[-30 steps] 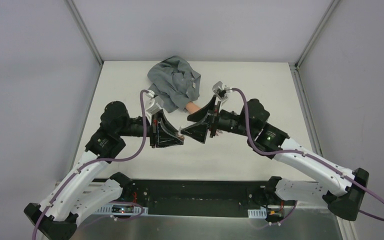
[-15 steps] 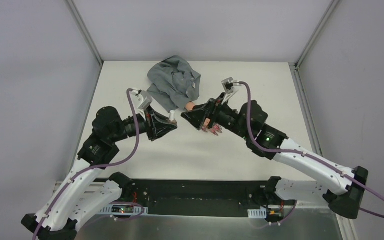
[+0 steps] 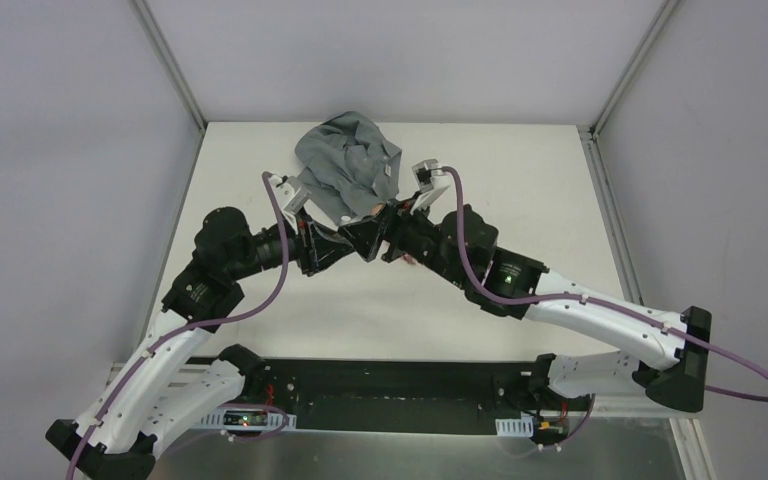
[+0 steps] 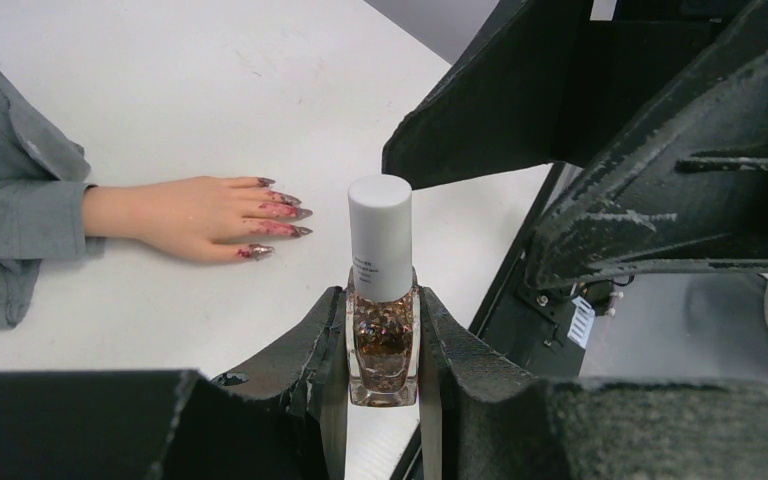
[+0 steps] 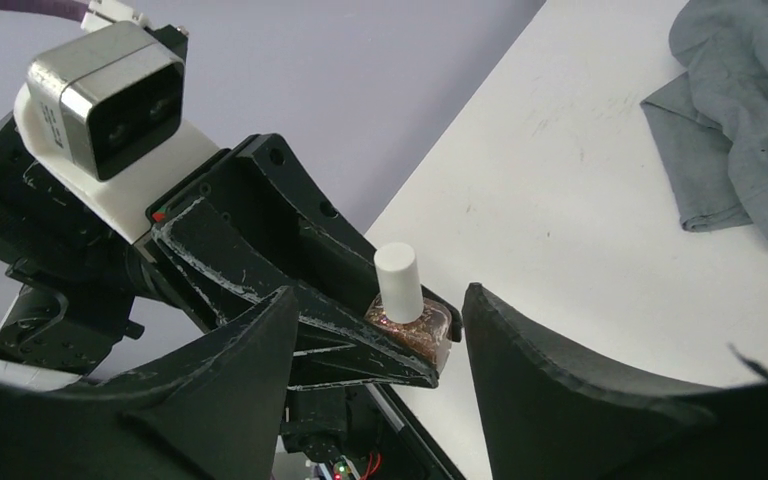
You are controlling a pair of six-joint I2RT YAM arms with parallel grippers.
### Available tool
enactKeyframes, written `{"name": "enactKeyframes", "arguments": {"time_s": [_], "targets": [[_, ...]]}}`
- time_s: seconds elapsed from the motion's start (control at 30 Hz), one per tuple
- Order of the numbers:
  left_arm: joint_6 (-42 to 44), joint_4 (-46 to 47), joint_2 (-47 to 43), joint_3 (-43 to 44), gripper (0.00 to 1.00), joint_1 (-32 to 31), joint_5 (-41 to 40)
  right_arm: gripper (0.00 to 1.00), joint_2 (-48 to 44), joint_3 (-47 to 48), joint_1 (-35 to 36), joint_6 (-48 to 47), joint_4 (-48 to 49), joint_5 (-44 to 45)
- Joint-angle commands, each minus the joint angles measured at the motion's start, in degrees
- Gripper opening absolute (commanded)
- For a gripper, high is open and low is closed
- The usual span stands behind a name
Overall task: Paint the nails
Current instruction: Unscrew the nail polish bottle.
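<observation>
bottle (image 4: pixel 382 350): clear glossy glass, glittery fill; cap (image 4: pixel 380 230) matt white plastic. left claw (image 4: pixel 382 310) fingers (image 4: pixel 465 375): matt black, rough, scuffed grey. nails (image 4: pixel 282 212) glossy; fake hand (image 4: pixel 185 215) smooth, plastic-looking. sleeve (image 4: pixel 10 210) grey woven cloth. counter (image 4: pixel 210 80) matt white.

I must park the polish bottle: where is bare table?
Bare table: right of the right arm, and the near strip before the base rail. Crowded: the middle, where the left gripper and right gripper meet by the fake hand and sleeve.

The bottle (image 4: pixel 381 300) sits between left jaws, nails (image 4: pixel 278 212) beyond.
</observation>
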Motion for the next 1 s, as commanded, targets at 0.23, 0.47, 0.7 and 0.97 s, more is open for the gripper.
{"name": "enactKeyframes", "arguments": {"time_s": [0.23, 0.47, 0.7, 0.97], "targets": [[-0.3, 1.3, 0.1, 0.2, 0.00, 0.6, 0.4, 0.53, 1.2, 3.4, 0.6, -1.2, -0.2, 6.2], [-0.3, 1.3, 0.8, 0.1, 0.00, 0.7, 0.7, 0.48, 2.7, 4.6, 0.7, -1.8, -0.3, 5.6], [-0.4, 1.3, 1.1, 0.3, 0.00, 0.7, 1.0, 0.43, 4.1, 5.1, 0.8, -2.0, -0.7, 7.0], [-0.5, 1.3, 1.3, 0.3, 0.00, 0.7, 1.8, 0.35, 5.4, 6.1, 0.7, -2.5, -1.7, 7.7]]}}
